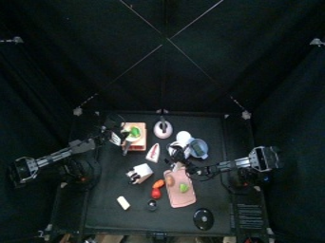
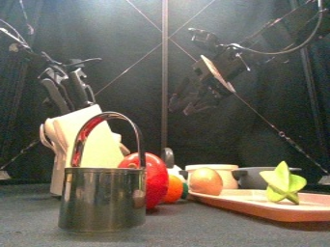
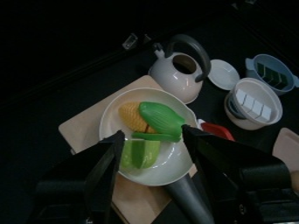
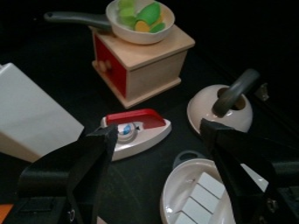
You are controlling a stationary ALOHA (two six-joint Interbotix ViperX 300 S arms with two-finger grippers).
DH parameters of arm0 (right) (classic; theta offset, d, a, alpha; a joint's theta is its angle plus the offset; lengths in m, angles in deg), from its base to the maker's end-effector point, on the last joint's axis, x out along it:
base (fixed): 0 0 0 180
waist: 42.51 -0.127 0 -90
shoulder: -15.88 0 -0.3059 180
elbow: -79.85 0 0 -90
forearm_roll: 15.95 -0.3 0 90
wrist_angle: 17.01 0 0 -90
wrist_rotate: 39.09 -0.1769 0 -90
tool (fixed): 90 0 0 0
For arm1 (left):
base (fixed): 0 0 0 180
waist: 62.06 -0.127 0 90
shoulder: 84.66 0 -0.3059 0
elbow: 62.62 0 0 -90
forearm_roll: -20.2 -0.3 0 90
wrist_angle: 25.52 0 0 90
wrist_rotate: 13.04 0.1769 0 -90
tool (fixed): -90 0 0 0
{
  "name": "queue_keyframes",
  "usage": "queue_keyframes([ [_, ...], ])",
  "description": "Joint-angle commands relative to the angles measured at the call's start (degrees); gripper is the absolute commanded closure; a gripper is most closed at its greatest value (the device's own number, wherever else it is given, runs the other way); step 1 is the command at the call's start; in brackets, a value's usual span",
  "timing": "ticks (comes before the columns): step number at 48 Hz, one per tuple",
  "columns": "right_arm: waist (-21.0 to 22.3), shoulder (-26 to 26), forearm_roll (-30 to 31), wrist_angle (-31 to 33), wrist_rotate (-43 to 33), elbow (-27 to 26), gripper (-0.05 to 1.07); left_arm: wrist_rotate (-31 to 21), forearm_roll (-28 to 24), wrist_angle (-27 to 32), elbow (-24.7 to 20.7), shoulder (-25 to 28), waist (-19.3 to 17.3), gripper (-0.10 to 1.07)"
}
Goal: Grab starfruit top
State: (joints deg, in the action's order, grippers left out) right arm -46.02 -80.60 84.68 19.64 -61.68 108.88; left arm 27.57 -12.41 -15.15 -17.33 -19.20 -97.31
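starfruit (image 2: 284, 183): sits untouched on the pink board (image 2: 258, 205), front right of table, just beside a tan ball (image 2: 206, 180).
right gripper (image 4: 158, 144): jaws spread wide, empty, raised facing the toy iron (image 4: 135, 129), well apart from the fruit.
left gripper (image 3: 158, 149): spread, hovering over the bowl (image 3: 152, 131) of green items, far left.
progress: grab not yet begun; approach, descent and pinch on the top all remain.

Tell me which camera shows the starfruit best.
Front view: the starfruit stands near and large on the pink board. The top view shows only a small green lump there. Neither wrist view shows it.
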Motion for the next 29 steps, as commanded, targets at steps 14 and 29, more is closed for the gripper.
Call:
queue_keyframes([
  [14,-6.68,5.8,-14.85,-8.7,0.88,1.32,-0.02,0.18,0.53,-7.38,-0.97,-2.64,7.56,0.07],
  [29,-15.47,7.47,-32.17,-8.79,1.49,7.73,-0.02,0.18,0.18,-13.27,0.53,-2.37,19.16,0.07],
])
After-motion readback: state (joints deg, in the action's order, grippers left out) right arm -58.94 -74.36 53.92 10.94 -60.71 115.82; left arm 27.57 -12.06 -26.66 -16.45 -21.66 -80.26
